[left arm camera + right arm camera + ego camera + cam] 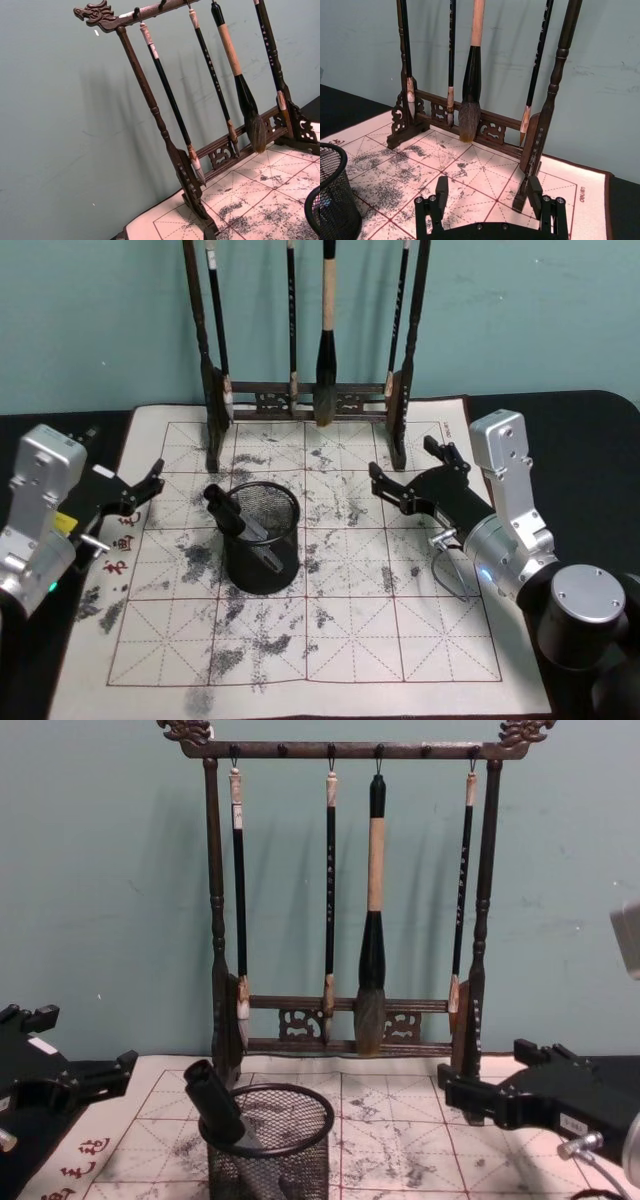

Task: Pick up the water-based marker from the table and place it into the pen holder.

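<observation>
Leaning inside the pen holder, the marker tilts up-left, apparently delivered; left pincer and right pincer flank it, both wide and empty.

- From the head we look steeply down on the calligraphy mat.
- From the chest we face the brush rack low and level.
- Both wrists look close across the mat toward that rack.
</observation>
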